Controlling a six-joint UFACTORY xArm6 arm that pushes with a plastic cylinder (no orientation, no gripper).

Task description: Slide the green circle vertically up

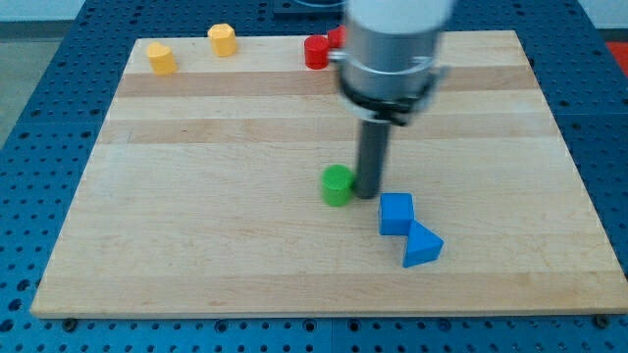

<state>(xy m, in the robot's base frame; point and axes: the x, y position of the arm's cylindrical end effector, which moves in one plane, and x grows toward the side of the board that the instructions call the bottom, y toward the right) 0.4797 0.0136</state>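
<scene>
Landmark: green circle (337,184), sitting about mid-board on the wooden board (196,245). Nearest the view's bottom, right & below the circle: blue triangular block (423,245), touching a blue cube-ish block (396,213) just above it. Now the circle itself, w/ my tip (368,193) right beside it on the view's right, looks touching or all but. No fingers here to open or close, just a bare rod. Farther off, toward the view's top: red block (316,51) above the circle, a second red bit partly hidden behind the arm; well to the top-left, two yellow blocks (161,58) & (223,39). Step in hand, I'd say: positioning. Tip's at the side, not underneath. Next move prob needs rounding to the circle's bottom edge, then pushing straight up.
</scene>
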